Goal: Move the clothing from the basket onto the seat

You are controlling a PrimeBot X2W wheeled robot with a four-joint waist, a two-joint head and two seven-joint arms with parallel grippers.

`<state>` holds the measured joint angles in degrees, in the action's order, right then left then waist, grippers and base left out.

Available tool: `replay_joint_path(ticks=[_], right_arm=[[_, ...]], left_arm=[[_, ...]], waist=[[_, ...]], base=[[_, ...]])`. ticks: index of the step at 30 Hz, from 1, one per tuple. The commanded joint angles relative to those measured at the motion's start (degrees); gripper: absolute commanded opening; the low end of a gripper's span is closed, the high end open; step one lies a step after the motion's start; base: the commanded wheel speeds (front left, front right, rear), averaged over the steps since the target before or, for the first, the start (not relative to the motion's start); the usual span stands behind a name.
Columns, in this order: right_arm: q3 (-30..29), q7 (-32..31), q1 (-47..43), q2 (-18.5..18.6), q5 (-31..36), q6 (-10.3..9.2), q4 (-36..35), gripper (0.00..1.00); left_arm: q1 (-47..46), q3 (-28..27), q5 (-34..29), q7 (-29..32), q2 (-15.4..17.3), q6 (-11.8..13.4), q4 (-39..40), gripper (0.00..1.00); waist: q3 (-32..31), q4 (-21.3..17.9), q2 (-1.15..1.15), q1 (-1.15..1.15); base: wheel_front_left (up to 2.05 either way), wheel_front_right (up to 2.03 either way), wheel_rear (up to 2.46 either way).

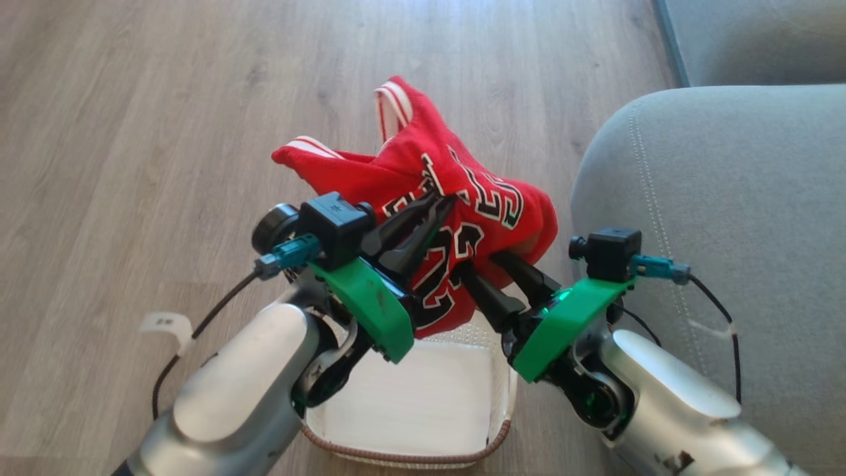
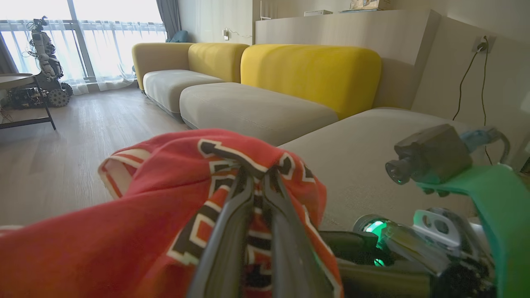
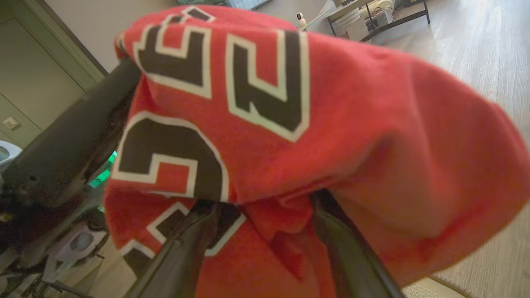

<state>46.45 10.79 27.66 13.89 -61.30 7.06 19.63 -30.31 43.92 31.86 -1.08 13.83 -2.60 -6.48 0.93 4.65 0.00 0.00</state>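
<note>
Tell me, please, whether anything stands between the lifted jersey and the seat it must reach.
Only the robot's own right gripper, open under the jersey, sits between it and the seat; no other visible obstacle.

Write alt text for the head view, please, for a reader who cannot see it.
A red jersey hangs above the cream basket, pinched in the shut left tool and draped over the open right tool. A grey-green seat is at right.

The jersey point(image 1: 410, 165) is red with black, white-edged numerals and striped red-and-white trim; the basket point(image 1: 396, 457) is cream, brown-rimmed; the seat point(image 1: 727, 198) is grey-green
</note>
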Motion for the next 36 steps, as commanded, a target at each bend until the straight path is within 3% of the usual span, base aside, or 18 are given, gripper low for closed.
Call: replay_joint_path(ticks=[1, 7, 8, 9, 10, 11, 32, 33, 34, 36], right_arm=[[0.7, 0.8, 2.8, -1.2, -0.6, 0.43, -0.9, 1.00], [4.3, 2.8, 6.0, -1.7, -1.8, 0.43, 1.4, 1.00], [4.7, 3.1, 6.3, -1.6, -1.7, 0.43, 1.7, 0.96], [5.1, 3.4, 6.7, -1.5, -1.5, 0.43, 1.9, 0.50], [5.3, 3.6, 7.0, -1.4, -1.3, 0.43, 2.1, 0.11], [5.4, 3.8, 7.2, -1.4, -1.0, 0.43, 2.3, 0.00], [-1.4, 4.2, 2.1, 0.9, 6.0, 0.43, -4.8, 0.00], [-1.7, 4.2, 1.8, 1.1, 6.3, 0.43, -5.3, 0.00], [-2.1, 4.2, 1.5, 1.2, 6.6, 0.43, -5.7, 0.00], [-2.8, 4.2, 1.0, 1.5, 7.2, 0.43, -6.4, 0.00]], left_arm=[[-3.8, -1.9, -0.2, 0.0, 0.2, -0.6, 1.4, 0.00], [-3.8, -0.7, 0.0, 0.1, -0.5, -1.1, 0.6, 0.00], [-3.8, -0.6, 0.0, 0.1, -0.5, -1.1, 0.5, 0.00], [-3.9, -0.5, 0.1, 0.1, -0.6, -1.1, 0.5, 0.00], [-3.9, -0.5, 0.1, 0.1, -0.6, -1.0, 0.4, 0.00], [-3.9, -0.4, 0.1, 0.1, -0.6, -1.0, 0.3, 0.00], [-2.8, -2.6, 1.4, -0.7, 2.0, 1.2, -1.7, 0.00], [-2.7, -2.6, 1.4, -0.8, 2.0, 1.3, -1.8, 0.05], [-2.6, -2.7, 1.5, -0.8, 2.1, 1.3, -1.9, 0.26], [-2.5, -2.9, 1.9, -0.9, 2.0, 1.6, -2.0, 1.00]], waist=[[-0.1, 0.6, 0.00, 0.00], [-0.2, 1.7, 0.00, 0.00], [-0.2, 1.8, 0.00, 0.00], [-0.1, 1.9, 0.00, 0.00], [-0.1, 2.0, 0.00, 0.00], [0.0, 2.0, 0.00, 0.00], [0.8, 0.4, 0.00, 0.00], [0.8, 0.3, 0.00, 0.00], [0.9, 0.2, 0.00, 0.00], [0.9, 0.1, 0.00, 0.00]], base=[[0.00, 0.00, 0.00], [0.00, 0.00, 0.00], [0.00, 0.00, 0.00], [0.00, 0.00, 0.00], [0.00, 0.00, 0.00], [0.00, 0.00, 0.00], [0.00, 0.00, 0.00], [0.00, 0.00, 0.00], [0.00, 0.00, 0.00], [0.00, 0.00, 0.00]])
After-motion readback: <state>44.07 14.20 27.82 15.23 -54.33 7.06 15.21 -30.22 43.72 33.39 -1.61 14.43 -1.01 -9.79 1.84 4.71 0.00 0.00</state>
